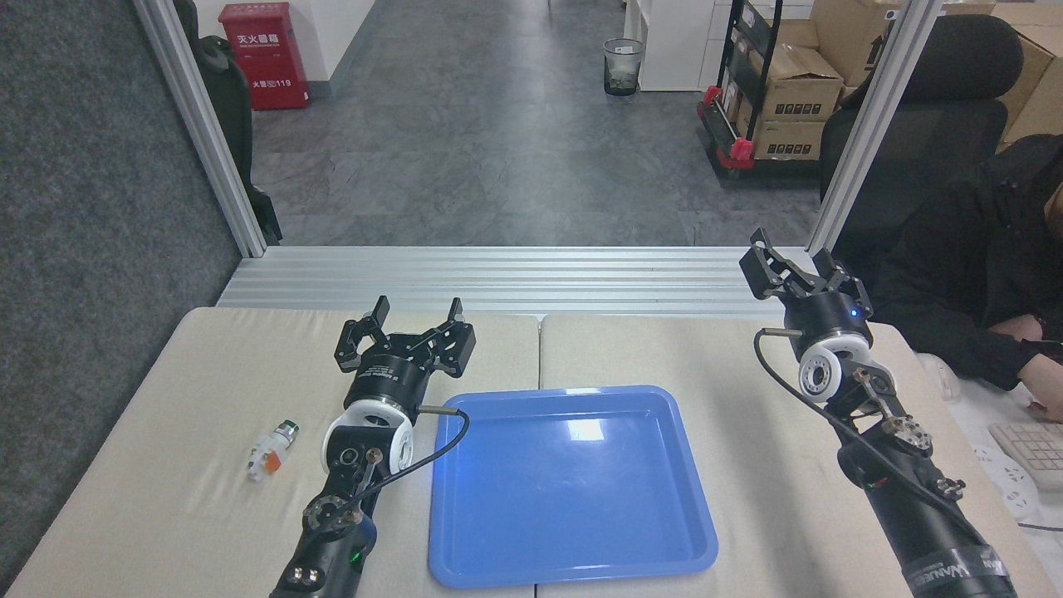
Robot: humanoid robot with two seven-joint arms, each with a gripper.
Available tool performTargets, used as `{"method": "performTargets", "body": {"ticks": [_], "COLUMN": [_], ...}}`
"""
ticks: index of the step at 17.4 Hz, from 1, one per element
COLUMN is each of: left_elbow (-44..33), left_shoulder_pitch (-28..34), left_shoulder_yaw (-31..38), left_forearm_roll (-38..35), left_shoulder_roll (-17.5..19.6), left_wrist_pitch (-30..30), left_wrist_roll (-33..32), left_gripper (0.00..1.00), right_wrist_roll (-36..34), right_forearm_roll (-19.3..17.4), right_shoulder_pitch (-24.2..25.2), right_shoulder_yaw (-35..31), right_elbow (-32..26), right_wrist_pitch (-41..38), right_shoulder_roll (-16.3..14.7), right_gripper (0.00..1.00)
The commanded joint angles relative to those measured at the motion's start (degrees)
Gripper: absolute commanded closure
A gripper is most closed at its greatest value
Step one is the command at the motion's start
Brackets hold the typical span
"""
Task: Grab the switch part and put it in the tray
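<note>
The switch part (272, 449) lies on the beige table at the left: a small white body with an orange-red block, a silver collar and a green tip pointing away from me. The blue tray (573, 486) sits in the middle of the table with nothing in it. My left gripper (418, 316) hovers between the two, beyond the tray's far left corner and to the right of the switch part, fingers spread open and holding nothing. My right gripper (796, 257) is raised at the far right, beyond the tray, open and holding nothing.
A person in a black sleeve (980, 282) sits at the right, with a hand near a keyboard (1034, 453). Ribbed aluminium rails (498, 278) run along the table's far edge between two frame posts. A seam (539, 349) splits the table top in the middle.
</note>
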Motion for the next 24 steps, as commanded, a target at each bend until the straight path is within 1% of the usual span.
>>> {"method": "performTargets", "body": {"ticks": [1,6,10,14,21,24], "left_elbow": [0.9,0.4,0.5,0.6,0.5,0.7], "left_shoulder_pitch": [-0.2,-0.3,-0.5,-0.4,-0.2,0.1], "left_shoulder_yaw": [-1.6,-1.3,-0.7,-0.7,-0.7,-1.1], "left_forearm_roll": [0.4,0.6,3.7,3.7,3.7,3.7], "left_shoulder_roll": [-1.9,-2.0,-1.1,-0.1,0.2,3.0], "left_wrist_pitch": [0.0,0.8,1.7,1.3,0.9,0.4], "left_wrist_roll": [0.4,0.5,1.7,2.0,1.8,1.6], "left_gripper": [0.01,0.00,0.00,0.00,0.00,0.00], "right_wrist_roll": [0.0,0.0,0.0,0.0,0.0,0.0], "right_forearm_roll": [0.0,0.0,0.0,0.0,0.0,0.0], "right_shoulder_pitch": [0.0,0.0,0.0,0.0,0.0,0.0], "right_shoulder_yaw": [0.0,0.0,0.0,0.0,0.0,0.0], "right_elbow": [0.0,0.0,0.0,0.0,0.0,0.0], "right_wrist_pitch": [0.0,0.0,0.0,0.0,0.0,0.0], "right_shoulder_roll": [0.1,0.1,0.1,0.0,0.0,0.0], "right_gripper": [0.01,0.01,0.01,0.01,0.01,0.01]}}
